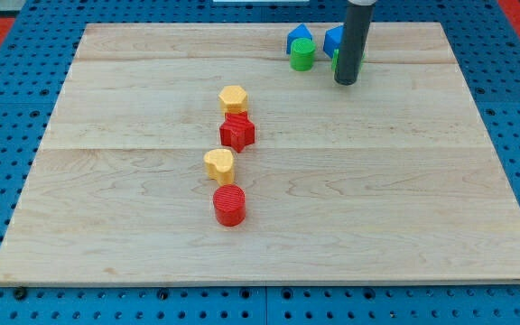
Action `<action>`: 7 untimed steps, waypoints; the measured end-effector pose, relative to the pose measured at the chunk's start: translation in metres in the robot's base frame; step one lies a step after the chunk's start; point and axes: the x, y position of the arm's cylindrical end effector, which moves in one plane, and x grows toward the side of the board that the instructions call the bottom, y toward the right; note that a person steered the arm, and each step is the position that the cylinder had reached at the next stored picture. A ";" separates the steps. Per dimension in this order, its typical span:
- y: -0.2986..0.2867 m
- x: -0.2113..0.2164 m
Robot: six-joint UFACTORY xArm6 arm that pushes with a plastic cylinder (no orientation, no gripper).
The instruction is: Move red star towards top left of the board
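The red star (237,131) lies near the board's middle, just below a yellow hexagon block (233,98) that touches it. My tip (346,82) is near the view's top right, far to the right of and above the red star, not touching it. The rod stands right in front of a green block (335,63) that is mostly hidden behind it.
A yellow heart-shaped block (218,165) and a red cylinder (229,205) lie below the red star. A blue block (299,37), a green cylinder (302,55) and another blue block (333,39) cluster at the top right. The wooden board (106,226) sits on a blue pegboard.
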 end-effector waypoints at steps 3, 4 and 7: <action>-0.038 0.027; -0.044 0.027; -0.096 0.027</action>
